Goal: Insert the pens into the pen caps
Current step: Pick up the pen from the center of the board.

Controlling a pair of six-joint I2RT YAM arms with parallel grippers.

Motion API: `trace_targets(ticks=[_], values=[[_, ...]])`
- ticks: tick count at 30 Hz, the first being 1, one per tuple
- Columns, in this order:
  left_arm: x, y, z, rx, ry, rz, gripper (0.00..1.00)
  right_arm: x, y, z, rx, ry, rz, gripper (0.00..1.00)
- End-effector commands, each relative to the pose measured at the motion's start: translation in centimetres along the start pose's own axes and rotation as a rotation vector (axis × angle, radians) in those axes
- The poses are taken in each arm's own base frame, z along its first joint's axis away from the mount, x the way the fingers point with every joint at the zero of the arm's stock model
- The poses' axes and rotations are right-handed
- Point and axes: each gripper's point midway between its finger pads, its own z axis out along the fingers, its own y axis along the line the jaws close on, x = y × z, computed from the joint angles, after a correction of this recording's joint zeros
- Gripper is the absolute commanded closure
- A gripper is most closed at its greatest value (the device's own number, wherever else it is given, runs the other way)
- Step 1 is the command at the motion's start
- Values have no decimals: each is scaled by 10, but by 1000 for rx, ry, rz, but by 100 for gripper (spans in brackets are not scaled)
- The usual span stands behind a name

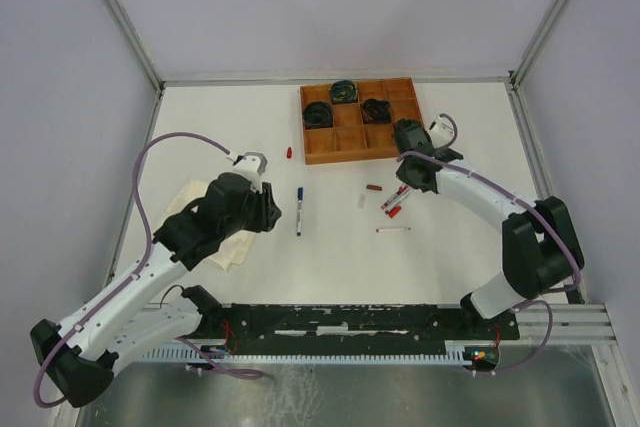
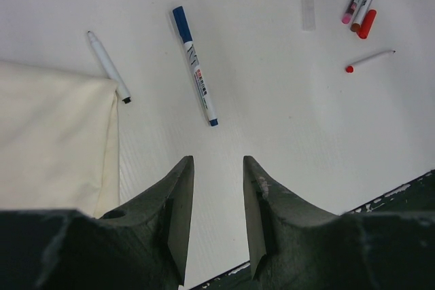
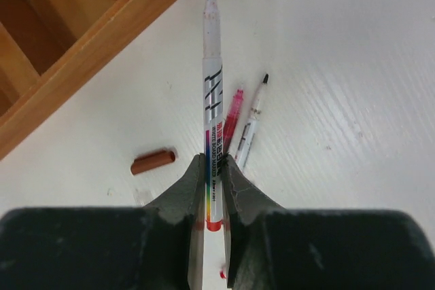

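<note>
Top external view: just in front of the wooden tray (image 1: 360,152) the right gripper (image 1: 404,190) was seen low over a cluster of pens; the left gripper (image 1: 262,209) was moving well left of the tray, over a cream cloth (image 1: 228,247).
Left wrist view: the left fingers (image 2: 178,202) were held partly apart, with nothing between them; a blue-capped pen (image 2: 196,66) and an uncapped black-tipped pen (image 2: 109,66) were seen beyond them, the latter just beside the cloth.
Right wrist view: the right fingers (image 3: 187,195) were closed on a brown-tipped pen (image 3: 212,100), its tip pointed at the tray wall; a brown cap (image 3: 153,161) lay near, just left of the fingers.
Step judged: pen grasped; lifting and alignment with the brown cap are called for next.
Room: the tray edge was close ahead of the tip; open table was left on the side away from the tray.
</note>
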Motion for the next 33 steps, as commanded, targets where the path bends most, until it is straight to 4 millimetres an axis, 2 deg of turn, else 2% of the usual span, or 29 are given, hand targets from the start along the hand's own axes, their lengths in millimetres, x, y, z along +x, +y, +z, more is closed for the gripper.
trace_targets(ticks=[1,5,7,12,19,24,28,33], values=[[-22,-4,-14,35,-109,28,59,-7,10,-22,-173,-26,-65,83],[-33,-7,-30,71,-181,15,58,7,15,-38,-316,8,-135,85],[-37,-19,-40,140,-208,11,59,19,19,-47,-401,41,-172,86],[-44,-31,-56,230,-281,-72,58,51,31,-72,-624,121,-221,87],[-46,-45,-53,307,-291,-203,57,105,46,-116,-809,174,-272,87],[-42,-54,-45,358,-281,-285,57,142,53,-142,-868,169,-252,88],[-32,-59,-35,385,-242,-320,56,154,56,-156,-904,131,-223,89],[-30,-65,-31,423,-235,-346,55,165,65,-176,-971,107,-174,90]])
